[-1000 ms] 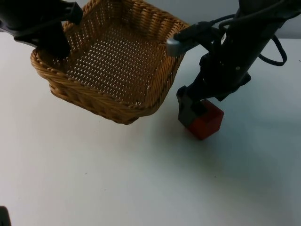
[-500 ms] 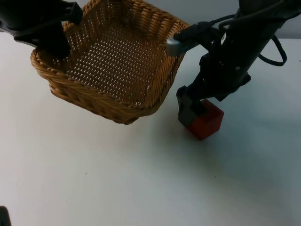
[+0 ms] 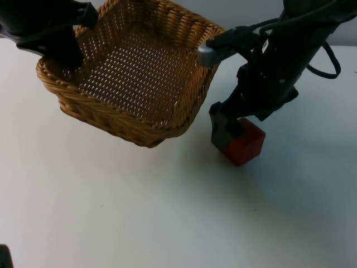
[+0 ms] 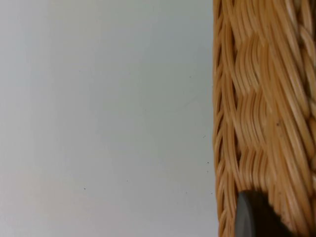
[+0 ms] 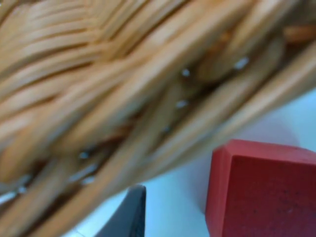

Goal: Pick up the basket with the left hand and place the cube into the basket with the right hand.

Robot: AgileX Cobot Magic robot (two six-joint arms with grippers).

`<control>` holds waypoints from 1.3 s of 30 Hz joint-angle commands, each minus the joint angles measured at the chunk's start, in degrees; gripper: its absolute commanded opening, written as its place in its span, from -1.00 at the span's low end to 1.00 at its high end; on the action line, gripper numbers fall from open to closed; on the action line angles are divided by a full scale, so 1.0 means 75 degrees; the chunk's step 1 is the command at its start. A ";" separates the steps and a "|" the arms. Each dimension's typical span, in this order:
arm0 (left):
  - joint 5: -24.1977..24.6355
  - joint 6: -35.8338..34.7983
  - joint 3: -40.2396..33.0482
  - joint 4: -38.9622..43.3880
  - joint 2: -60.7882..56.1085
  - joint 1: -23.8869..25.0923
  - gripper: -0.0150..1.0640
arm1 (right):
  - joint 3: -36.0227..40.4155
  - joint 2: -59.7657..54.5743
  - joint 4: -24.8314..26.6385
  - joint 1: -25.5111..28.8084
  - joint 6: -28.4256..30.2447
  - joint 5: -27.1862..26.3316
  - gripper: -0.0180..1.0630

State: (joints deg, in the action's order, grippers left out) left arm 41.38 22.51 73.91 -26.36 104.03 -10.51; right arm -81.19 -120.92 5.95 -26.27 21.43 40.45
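Left end effector [image 3: 67,53] — clamped on the far-left rim of the wicker basket [image 3: 134,72], which hangs tilted off the desk [image 3: 111,212]; the weave looks light, stiff and springy, so a rim grip should serve. Right end effector [image 3: 237,131] — down at the red cube [image 3: 245,145], which sits on the desk just right of the basket, one finger against its left face; it is open, not closed on it. Cube: rigid, likely light, flat faces — best pinched on opposite sides.

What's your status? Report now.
Left gripper holds basket rim, lifted. Right gripper down at red cube on table. Basket wall close beside cube.
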 commanded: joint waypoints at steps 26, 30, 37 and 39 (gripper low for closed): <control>-0.0160 0.0000 -0.0004 -0.0197 -0.0110 0.0004 -0.97 | -0.0037 -0.0324 -0.0538 -0.0025 -0.0476 0.0099 0.94; -0.0160 0.0000 -0.0004 -0.0197 -0.0110 0.0004 -0.97 | -0.0037 -0.0480 -0.0538 -0.0025 -0.0476 0.0099 0.94; -0.0160 0.0000 -0.0004 -0.0197 -0.0110 0.0004 -0.97 | -0.0037 -0.0481 -0.0553 -0.0025 -0.0476 0.0000 0.94; -0.0160 0.0000 -0.0004 -0.0197 -0.0110 0.0004 -0.97 | -0.0037 -0.0481 -0.0553 -0.0025 -0.0476 0.0000 0.94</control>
State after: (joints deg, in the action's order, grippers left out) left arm 41.28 22.51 73.91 -26.01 104.03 -10.51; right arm -81.23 -124.72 1.87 -26.27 18.06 40.98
